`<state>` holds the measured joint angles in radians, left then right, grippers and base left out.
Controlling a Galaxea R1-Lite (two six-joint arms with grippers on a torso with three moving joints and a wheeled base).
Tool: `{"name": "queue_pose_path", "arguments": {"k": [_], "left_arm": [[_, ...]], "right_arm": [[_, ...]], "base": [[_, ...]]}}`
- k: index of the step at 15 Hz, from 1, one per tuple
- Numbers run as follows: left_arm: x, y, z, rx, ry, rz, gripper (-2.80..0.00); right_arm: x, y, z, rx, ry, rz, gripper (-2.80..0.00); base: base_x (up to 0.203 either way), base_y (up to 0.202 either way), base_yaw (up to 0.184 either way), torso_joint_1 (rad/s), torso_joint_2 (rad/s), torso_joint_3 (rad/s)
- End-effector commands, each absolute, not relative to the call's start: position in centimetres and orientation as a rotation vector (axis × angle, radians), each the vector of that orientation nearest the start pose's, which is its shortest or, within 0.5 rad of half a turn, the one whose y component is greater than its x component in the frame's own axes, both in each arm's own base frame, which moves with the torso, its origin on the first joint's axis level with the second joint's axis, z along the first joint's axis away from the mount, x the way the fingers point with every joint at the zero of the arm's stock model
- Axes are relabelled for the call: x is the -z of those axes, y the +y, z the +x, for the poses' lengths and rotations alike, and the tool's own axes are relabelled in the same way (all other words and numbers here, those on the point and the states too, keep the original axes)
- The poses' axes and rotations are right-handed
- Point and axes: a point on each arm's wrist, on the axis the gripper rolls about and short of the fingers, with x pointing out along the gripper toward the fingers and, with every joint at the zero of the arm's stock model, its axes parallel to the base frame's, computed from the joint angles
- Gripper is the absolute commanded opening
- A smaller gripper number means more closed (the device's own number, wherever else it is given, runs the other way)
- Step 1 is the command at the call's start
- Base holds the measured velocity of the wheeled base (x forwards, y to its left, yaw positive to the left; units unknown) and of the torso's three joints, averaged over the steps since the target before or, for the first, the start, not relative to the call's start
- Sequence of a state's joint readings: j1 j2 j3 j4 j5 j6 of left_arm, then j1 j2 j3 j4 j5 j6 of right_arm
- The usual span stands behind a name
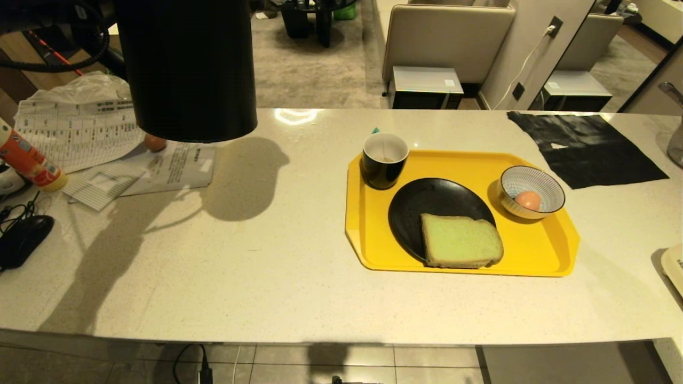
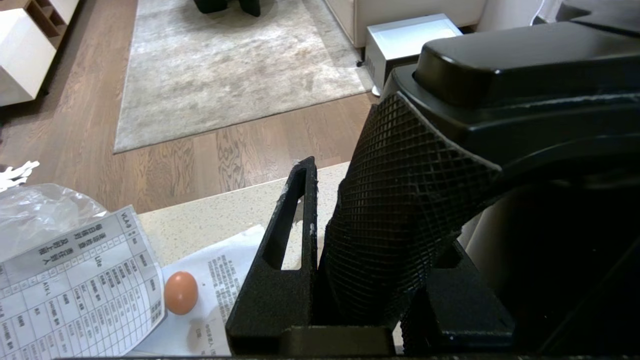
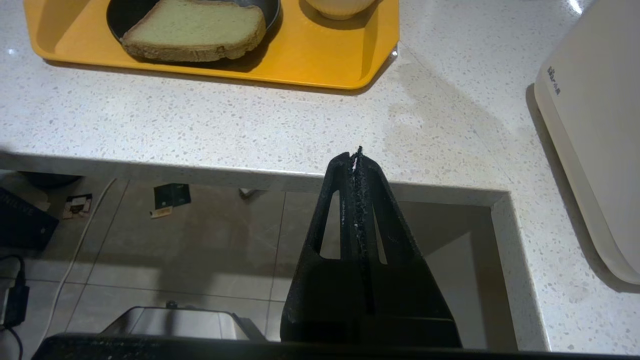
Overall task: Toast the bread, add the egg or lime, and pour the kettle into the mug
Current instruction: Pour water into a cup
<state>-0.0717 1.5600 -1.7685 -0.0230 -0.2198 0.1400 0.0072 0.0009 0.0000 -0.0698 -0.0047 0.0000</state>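
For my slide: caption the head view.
Kettle held aloft at left; mug, bread and egg wait on yellow tray.

The kettle (image 1: 187,69) runs off the top edge, lid and handle unseen, half hiding an egg (image 1: 155,142) behind it.

A pale speckled stone counter (image 1: 256,266) stands over grey floor tiles (image 1: 341,362); beyond lie wood flooring (image 2: 200,160), a grey rug (image 2: 225,55) and a beige sofa (image 1: 448,37).

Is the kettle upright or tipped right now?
Upright: the kettle hangs level above the counter, handle clamped in the left gripper.
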Motion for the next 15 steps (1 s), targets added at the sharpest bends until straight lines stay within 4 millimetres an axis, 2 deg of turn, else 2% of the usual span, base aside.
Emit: {"name": "queue_pose_path", "arguments": {"k": [1,13,15], "left_arm": [[-43.19,-2.32,25.29,0.275,-0.246,0.156,-2.80],[-42.97,-2.38,25.68,0.276,-0.239,0.157,-2.80],[-43.00,-2.39,25.73,0.275,-0.244,0.156,-2.80]], "right_arm": [[-7.51,-0.03,-2.08,-0.003,-0.041,0.002,-2.80],[-7.51,-0.03,-2.07,-0.003,-0.040,0.000,-2.80],[-7.51,-0.03,-2.08,-0.003,-0.041,-0.001,-2.80]], "base": [[0.000,0.000,0.000,0.000,0.00,0.000],[0.000,0.000,0.000,0.000,0.00,0.000],[0.006,0.006,-0.113,0.005,0.00,0.001]]}}
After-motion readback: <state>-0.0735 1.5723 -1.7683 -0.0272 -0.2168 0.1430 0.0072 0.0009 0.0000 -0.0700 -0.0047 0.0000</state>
